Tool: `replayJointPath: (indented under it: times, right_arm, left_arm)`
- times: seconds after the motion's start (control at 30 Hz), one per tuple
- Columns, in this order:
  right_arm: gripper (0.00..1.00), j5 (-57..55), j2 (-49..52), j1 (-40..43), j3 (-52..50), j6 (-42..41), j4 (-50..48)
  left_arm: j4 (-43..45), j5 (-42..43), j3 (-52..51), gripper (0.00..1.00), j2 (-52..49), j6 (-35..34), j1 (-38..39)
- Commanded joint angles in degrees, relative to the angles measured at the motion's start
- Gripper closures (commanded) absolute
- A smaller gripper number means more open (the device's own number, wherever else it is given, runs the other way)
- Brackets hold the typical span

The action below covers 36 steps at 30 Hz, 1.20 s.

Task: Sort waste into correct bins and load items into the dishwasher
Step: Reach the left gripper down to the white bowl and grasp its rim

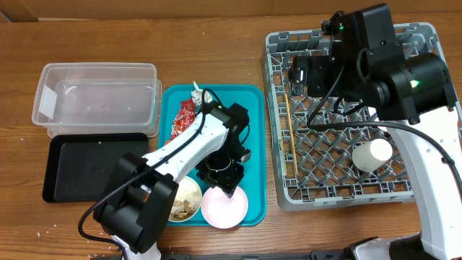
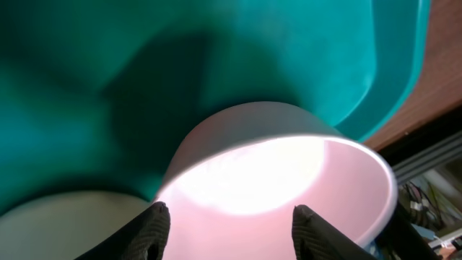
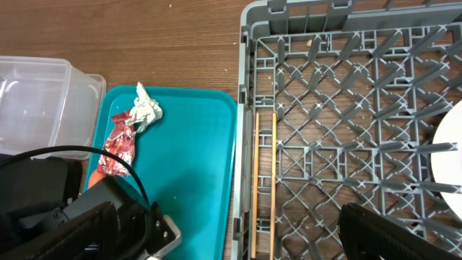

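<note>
On the teal tray [image 1: 253, 144] lie a red-and-silver wrapper [image 1: 183, 119] and a crumpled white tissue [image 1: 198, 94], seen too in the right wrist view as wrapper [image 3: 119, 144] and tissue. At the tray's front stand a bowl with beige crumbs [image 1: 185, 199] and an empty pink bowl [image 1: 225, 208]. My left gripper [image 1: 221, 180] hovers open over the empty bowl [image 2: 289, 166], fingers [image 2: 155, 227] apart, nothing clamped. My right gripper [image 1: 302, 72] stands open above the grey dish rack [image 1: 426, 184]. Two chopsticks [image 3: 264, 180] and a white cup [image 1: 372, 154] lie in the rack.
A clear tub [image 1: 94, 97] sits at the back left with a black tray [image 1: 86, 167] in front of it. The teal tray's raised rim [image 2: 393, 79] curves just beyond the bowl. Wood table shows between tray and rack [image 1: 263, 87].
</note>
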<state>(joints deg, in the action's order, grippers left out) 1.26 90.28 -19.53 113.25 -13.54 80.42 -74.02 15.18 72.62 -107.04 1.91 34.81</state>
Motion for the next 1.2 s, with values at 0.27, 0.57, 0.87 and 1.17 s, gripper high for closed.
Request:
replayJointPath:
  times: [0.27,0.57,0.87,1.17]
  right_arm:
    - [0.0,-0.3,-0.2,0.1,0.3,-0.1,0.6]
    - [0.0,-0.3,-0.2,0.1,0.3,-0.1,0.9]
    - [0.0,-0.3,-0.2,0.1,0.3,-0.1,1.8]
    - [0.0,-0.3,-0.2,0.1,0.3,-0.1,2.3]
  left_arm:
    - [2.6,-1.0,-2.4,0.52,1.0,-0.5,0.0]
    - [3.6,-0.2,3.3,0.42,1.0,-5.3,-0.4]
    - [4.5,-3.5,1.6,0.55,0.9,-8.7,1.3]
    - [4.2,-9.9,5.1,0.54,1.0,-12.6,-2.5]
